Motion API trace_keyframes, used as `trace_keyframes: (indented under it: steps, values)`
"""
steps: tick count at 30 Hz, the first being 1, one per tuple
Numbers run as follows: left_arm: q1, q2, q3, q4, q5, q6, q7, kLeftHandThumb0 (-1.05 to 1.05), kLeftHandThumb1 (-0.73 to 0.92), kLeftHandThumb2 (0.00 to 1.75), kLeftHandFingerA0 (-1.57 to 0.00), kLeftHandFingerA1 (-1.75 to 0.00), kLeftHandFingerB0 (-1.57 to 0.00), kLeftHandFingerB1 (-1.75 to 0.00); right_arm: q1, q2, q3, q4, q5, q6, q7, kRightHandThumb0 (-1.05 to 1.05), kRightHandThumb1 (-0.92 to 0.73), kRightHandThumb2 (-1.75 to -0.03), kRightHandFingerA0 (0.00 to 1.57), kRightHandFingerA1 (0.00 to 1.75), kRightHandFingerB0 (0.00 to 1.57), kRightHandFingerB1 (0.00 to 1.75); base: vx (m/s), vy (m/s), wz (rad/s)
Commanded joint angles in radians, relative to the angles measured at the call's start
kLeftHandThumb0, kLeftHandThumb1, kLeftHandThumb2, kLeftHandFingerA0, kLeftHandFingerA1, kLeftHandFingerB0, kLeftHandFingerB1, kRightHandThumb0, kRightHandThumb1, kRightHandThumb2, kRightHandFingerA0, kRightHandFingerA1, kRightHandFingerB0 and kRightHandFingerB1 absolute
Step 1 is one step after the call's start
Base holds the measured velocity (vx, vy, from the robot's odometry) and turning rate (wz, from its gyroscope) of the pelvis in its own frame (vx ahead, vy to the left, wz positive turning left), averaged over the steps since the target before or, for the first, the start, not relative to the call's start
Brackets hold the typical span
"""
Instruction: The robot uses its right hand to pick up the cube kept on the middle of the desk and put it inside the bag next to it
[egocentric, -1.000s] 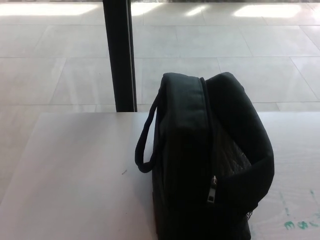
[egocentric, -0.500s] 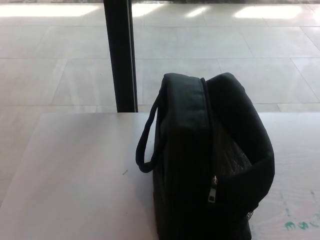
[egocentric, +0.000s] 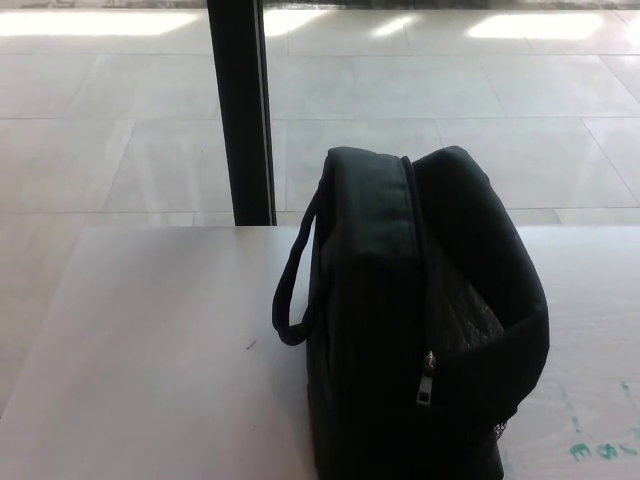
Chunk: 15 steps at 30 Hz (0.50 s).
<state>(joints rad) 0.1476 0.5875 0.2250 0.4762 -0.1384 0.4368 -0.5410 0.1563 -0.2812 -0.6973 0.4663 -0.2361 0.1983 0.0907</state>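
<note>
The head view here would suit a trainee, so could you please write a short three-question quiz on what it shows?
1. True or false: a robot hand is holding the black bag.
2. On which side of the bag, in the picture, does its carry handle hang: A left, B right, C top?
3. Fill in: the zipper pull hangs on the bag's near face, and no ____ can be seen on the desk.

Key
1. False: neither hand is in view.
2. A.
3. cube: none shows on the desk, and what the bag holds is hidden.
</note>
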Motion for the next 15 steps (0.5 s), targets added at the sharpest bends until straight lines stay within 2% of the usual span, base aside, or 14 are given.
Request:
trace_keyframes:
  steps: [1, 5, 6, 7, 9, 10, 11, 12, 14, 15]
  values:
    - [-0.005, 0.010, 0.004, -0.007, -0.001, 0.011, 0.006, -0.58, 0.53, 0.89, -0.34, -0.61, -0.34, -0.56, 0.016, -0.033, 0.012, 0.000, 0.081, -0.038, -0.034, -0.55, -0.67, -0.60, 0.27, 0.38, 0.27, 0.32, 0.00, 0.000, 0.00]
    - [-0.012, 0.005, -0.002, -0.005, 0.004, -0.005, 0.008, -0.58, 0.53, 0.90, -0.36, -0.62, -0.33, -0.56, 0.026, -0.048, 0.030, -0.017, 0.117, -0.046, -0.004, -0.53, -0.69, -0.61, 0.28, 0.39, 0.26, 0.32, 0.00, 0.000, 0.00]
    - [-0.028, 0.002, 0.004, 0.011, -0.001, 0.004, 0.014, -0.59, 0.51, 0.88, -0.33, -0.61, -0.33, -0.56, 0.021, -0.048, 0.038, -0.023, 0.124, -0.044, -0.003, -0.53, -0.67, -0.59, 0.38, 0.51, 0.27, 0.32, 0.00, 0.000, 0.00]
    - [-0.027, 0.003, 0.009, 0.012, -0.003, 0.002, 0.015, -0.58, 0.51, 0.88, -0.32, -0.60, -0.34, -0.56, 0.013, -0.048, 0.049, -0.020, 0.127, -0.044, -0.009, -0.53, -0.66, -0.60, 0.40, 0.51, 0.27, 0.32, 0.00, 0.000, 0.00]
    - [-0.032, 0.008, 0.008, 0.025, -0.001, -0.010, 0.008, -0.58, 0.51, 0.88, -0.31, -0.60, -0.32, -0.56, 0.017, -0.049, 0.059, -0.023, 0.145, -0.047, -0.003, -0.52, -0.68, -0.60, 0.36, 0.49, 0.27, 0.32, 0.00, 0.000, 0.00]
    - [-0.030, 0.011, 0.001, 0.025, 0.006, -0.021, 0.006, -0.58, 0.52, 0.89, -0.34, -0.62, -0.30, -0.55, 0.018, -0.049, 0.063, -0.025, 0.151, -0.048, -0.009, -0.53, -0.66, -0.60, 0.42, 0.55, 0.27, 0.32, 0.00, 0.000, 0.00]
    - [-0.033, 0.010, 0.002, 0.028, 0.006, -0.016, 0.010, -0.57, 0.52, 0.90, -0.35, -0.63, -0.31, -0.56, 0.015, -0.053, 0.069, -0.012, 0.151, -0.061, -0.019, -0.54, -0.66, -0.60, 0.50, 0.75, 0.29, 0.32, 0.00, 0.000, 0.00]
    - [-0.033, 0.002, 0.006, 0.025, -0.001, 0.000, 0.015, -0.57, 0.51, 0.89, -0.35, -0.62, -0.33, -0.56, 0.028, -0.054, 0.064, -0.030, 0.163, -0.047, -0.010, -0.53, -0.66, -0.60, 0.44, 0.61, 0.28, 0.32, 0.00, 0.000, 0.00]
    - [-0.033, -0.001, 0.007, 0.025, 0.002, 0.001, 0.024, -0.57, 0.51, 0.89, -0.36, -0.62, -0.39, -0.60, 0.042, -0.051, 0.066, -0.064, 0.182, -0.028, 0.001, -0.50, -0.66, -0.59, 0.39, 0.55, 0.28, 0.32, 0.00, 0.000, 0.00]
    - [-0.022, 0.007, -0.003, 0.007, 0.007, -0.006, 0.011, -0.60, 0.53, 0.89, -0.34, -0.61, -0.37, -0.57, 0.042, -0.056, 0.073, -0.049, 0.188, -0.044, 0.006, -0.49, -0.68, -0.61, 0.37, 0.50, 0.28, 0.32, 0.00, 0.000, 0.00]
